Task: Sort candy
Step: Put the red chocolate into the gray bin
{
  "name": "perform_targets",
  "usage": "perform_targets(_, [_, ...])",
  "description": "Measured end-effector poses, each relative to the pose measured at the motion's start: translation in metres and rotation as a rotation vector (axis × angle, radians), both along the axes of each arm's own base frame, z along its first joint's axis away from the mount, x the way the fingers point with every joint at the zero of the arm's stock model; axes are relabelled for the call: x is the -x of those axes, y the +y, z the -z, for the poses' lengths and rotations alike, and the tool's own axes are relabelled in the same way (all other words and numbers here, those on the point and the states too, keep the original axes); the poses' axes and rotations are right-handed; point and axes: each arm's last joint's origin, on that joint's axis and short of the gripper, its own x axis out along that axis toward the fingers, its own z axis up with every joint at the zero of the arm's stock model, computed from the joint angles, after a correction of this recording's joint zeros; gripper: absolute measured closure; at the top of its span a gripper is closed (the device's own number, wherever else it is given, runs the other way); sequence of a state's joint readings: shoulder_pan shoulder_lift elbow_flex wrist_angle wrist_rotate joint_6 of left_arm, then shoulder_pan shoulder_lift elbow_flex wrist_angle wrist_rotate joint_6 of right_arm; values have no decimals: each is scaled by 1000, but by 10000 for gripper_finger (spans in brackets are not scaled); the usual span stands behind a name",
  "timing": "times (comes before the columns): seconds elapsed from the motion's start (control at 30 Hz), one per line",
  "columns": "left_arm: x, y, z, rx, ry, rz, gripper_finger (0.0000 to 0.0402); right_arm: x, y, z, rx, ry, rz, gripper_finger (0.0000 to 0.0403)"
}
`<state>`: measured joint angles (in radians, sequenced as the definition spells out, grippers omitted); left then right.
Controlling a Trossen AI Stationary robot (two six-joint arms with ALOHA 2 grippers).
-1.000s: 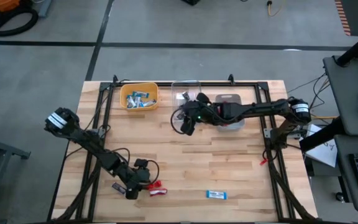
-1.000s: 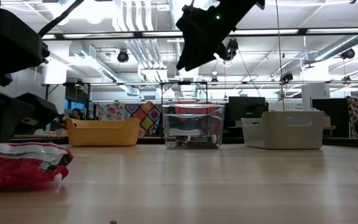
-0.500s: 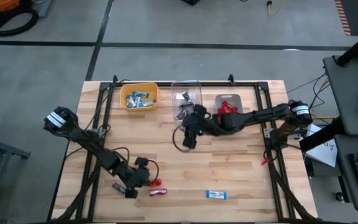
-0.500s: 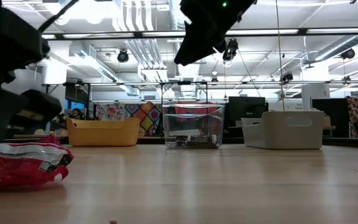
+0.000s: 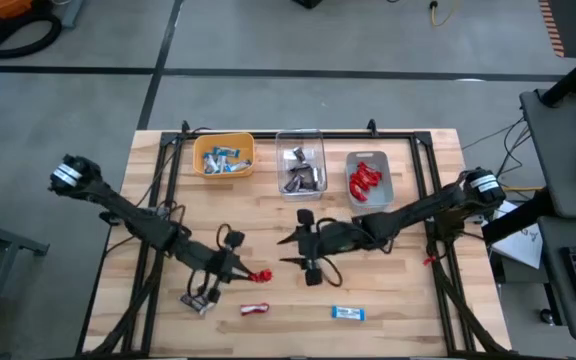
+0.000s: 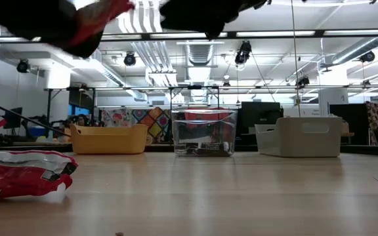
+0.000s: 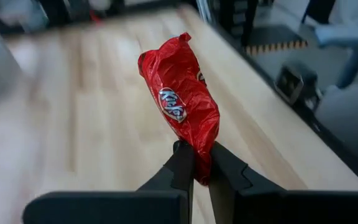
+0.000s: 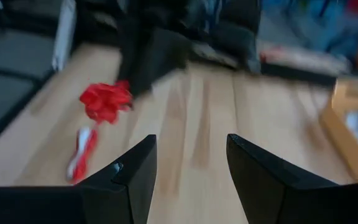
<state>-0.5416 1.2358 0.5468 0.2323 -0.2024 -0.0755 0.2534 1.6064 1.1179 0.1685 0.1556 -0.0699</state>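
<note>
Workshop floor, pale wooden table (image 5: 388,290) with three bins along its far edge.

High view: yellow bin (image 5: 224,155) holds blue-and-white candy, clear bin (image 5: 301,168) dark brown pieces, grey bin (image 5: 369,178) red ones. Most sorting looks done. Loose on the near table: one red candy (image 5: 255,309), one blue-and-white candy (image 5: 347,313) and some dark candy by the left arm. Left hand (image 5: 249,272) grips another red piece (image 5: 262,275) above the table. Right hand (image 5: 306,250) hangs mid-table.

Low view: loose red candy large at near left, bins far behind.

Left wrist view: fingers clamped on the red wrapper's end.

Right wrist view: fingers spread, nothing between.

Left to do, by my reckoning: at least four pieces.
</note>
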Motion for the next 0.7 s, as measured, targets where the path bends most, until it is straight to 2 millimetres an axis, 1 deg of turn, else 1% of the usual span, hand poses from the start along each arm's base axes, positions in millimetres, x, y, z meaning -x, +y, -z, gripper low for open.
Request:
perform_targets(0.13, [-5, 8, -13, -40, -121, 3, 394, 3, 6, 13, 31, -178, -43, 218])
perform_targets(0.27, [-9, 14, -11, -80, -122, -10, 395, 9, 9, 22, 25, -322, -107, 218])
perform_targets(0.33, [-12, 17, -9, -86, -115, -25, 395, 9, 10, 23, -3, -393, -149, 218])
perform_targets(0.43, [-18, 21, -7, -87, -132, -50, 395, 8, 11, 28, -20, -438, -153, 218])
perform_targets(0.57, [-24, 25, -6, -92, -155, -67, 395, 0, 12, 37, -9, -431, -152, 218])
perform_targets(0.7, [-26, 26, -3, -97, -151, -71, 395, -6, 13, 39, -1, -431, -115, 218])
